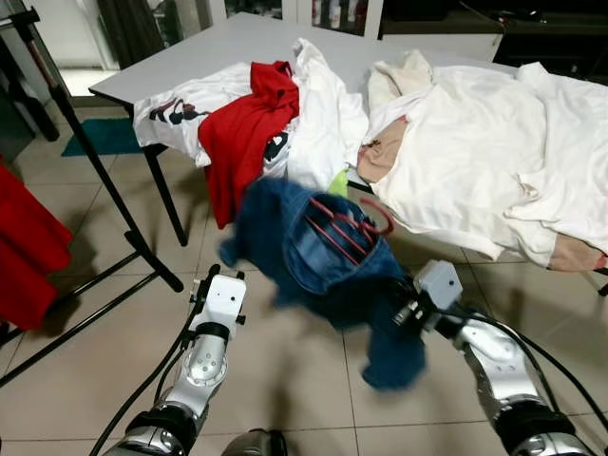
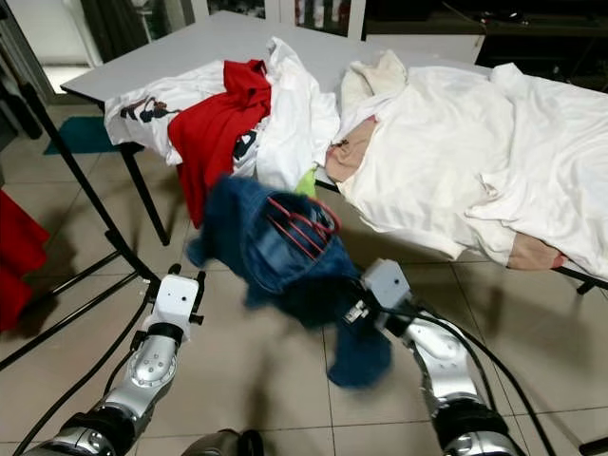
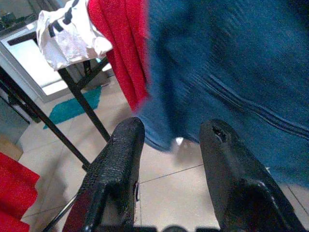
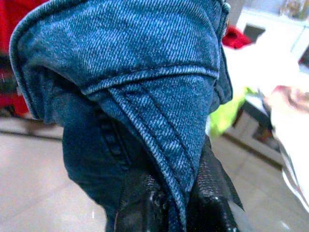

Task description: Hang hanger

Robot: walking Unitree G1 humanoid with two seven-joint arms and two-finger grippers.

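At the far left a black metal rack (image 1: 95,180) stands on the tiled floor (image 1: 285,380), with red cloth (image 1: 24,252) hanging beside it. The left arm reaches forward and low over the tiles, its silver forearm bent up from the elbow. The left hand (image 3: 169,159) has its two black, rough-surfaced fingers (image 3: 118,164) spread apart with nothing between them, just beside the hanging edge of the denim.

On the tabletop (image 1: 218,47), a white printed shirt (image 1: 176,114) and a red shirt (image 1: 252,133) spill over the front edge, with more white cloth (image 1: 323,123) piled next to them.

In mid-air before the tabletop hangs a blue denim garment (image 1: 313,256), blurred, its stitched waistband open upward. A red wire hanger (image 1: 347,228) sits in that opening, its thin curved bars lying across the denim.

The right arm stretches forward from the lower right. The right hand (image 4: 176,203) is clamped on a fold of the denim, seam pinched between the black fingers.

Further right, rumpled white clothes lie on the table.
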